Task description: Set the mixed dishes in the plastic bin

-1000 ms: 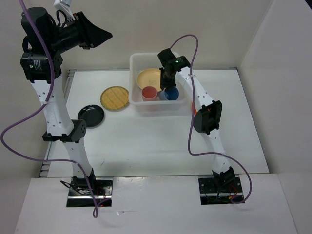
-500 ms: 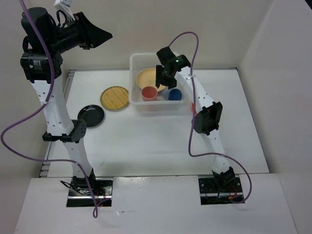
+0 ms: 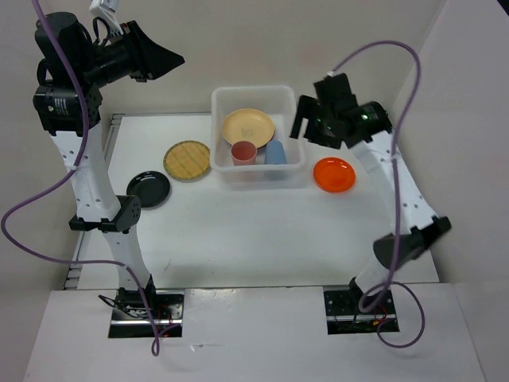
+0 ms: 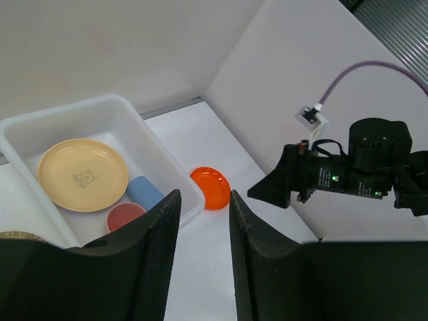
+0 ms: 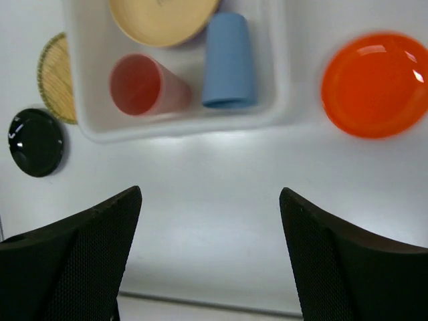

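Mixed dishes are partly sorted. The right gripper hangs high over the tabletop with its fingers spread wide and nothing between them, at the upper right of the overhead frame. Just below it in that frame, the orange plate lies flat on the tabletop, just beside the right wall of the plastic bin but apart from it.

Inside the bin, at upper centre, the plain tan plate fills the back. The pink-red cup and blue cup sit side by side along the front wall, the pink-red one upright and the blue one lying on its side. Left of the bin, the woven-pattern plate nearly touches its wall, and a black dish lies further left and lower. The left gripper is raised at the upper left, its fingers a narrow gap apart and empty.

The orange plate looks like the right arm's next job. A sound pickup would pinch its raised rim, one finger inside and one outside, on the side away from the bin so the bin wall does not crowd the fingers. The plate must then rise clear of the rolled rim before crossing. Free floor in the bin is scarce, so stacking it on the tan plate seems safest. Open tabletop lies below and right of the plate, though the enclosure wall stands close on the right.
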Controlling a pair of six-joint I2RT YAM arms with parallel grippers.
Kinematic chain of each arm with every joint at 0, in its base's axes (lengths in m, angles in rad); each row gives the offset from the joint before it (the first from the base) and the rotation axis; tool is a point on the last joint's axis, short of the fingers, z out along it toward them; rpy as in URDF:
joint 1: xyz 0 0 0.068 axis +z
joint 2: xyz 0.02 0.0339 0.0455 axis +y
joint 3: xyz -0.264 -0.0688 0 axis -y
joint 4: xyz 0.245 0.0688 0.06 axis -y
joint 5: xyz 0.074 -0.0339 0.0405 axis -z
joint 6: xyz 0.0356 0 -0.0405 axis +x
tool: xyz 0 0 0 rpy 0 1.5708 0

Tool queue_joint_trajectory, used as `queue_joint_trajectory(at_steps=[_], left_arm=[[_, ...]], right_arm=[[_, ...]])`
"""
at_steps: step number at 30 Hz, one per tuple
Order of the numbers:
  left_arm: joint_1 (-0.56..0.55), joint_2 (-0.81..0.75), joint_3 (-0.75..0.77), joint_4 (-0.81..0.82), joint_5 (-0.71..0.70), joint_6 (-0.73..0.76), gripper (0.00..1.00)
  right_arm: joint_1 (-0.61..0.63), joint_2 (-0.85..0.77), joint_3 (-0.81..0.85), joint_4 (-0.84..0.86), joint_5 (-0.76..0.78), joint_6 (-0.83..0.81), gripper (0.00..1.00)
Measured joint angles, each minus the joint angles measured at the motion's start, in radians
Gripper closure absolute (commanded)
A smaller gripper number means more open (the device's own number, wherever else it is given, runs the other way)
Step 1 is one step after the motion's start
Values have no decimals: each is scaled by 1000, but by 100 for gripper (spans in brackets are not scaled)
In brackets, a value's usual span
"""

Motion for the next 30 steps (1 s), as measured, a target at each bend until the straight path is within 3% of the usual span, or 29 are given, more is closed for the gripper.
queue_joint_trajectory(at_steps=[2,6,8,12,18,23,30], left_arm=[[0,0,0,0,8,1,57],[-5,0,0,-1,23,3,57],[-6,0,0,-2,29,4,57],[-6,0,0,-3,39,4,57],[-7,0,0,-3,44,5,53],[-7,0,0,-4,51,8,51],[-7,0,0,-6,56,22,44]], right_arm=[[-86,-143,-209,73,-65,14,12],[-397,-344,-656,290,-271,64,12],[-514,-370,-835,380,-355,97,12],[-605,-367,-1087,547,-491,171,12],[-696,-416,-1329,827,-580,346,12],[-708,-405,-1401,1028,-581,447,18],[-708,-264,-1460,1238,-568,544,18]])
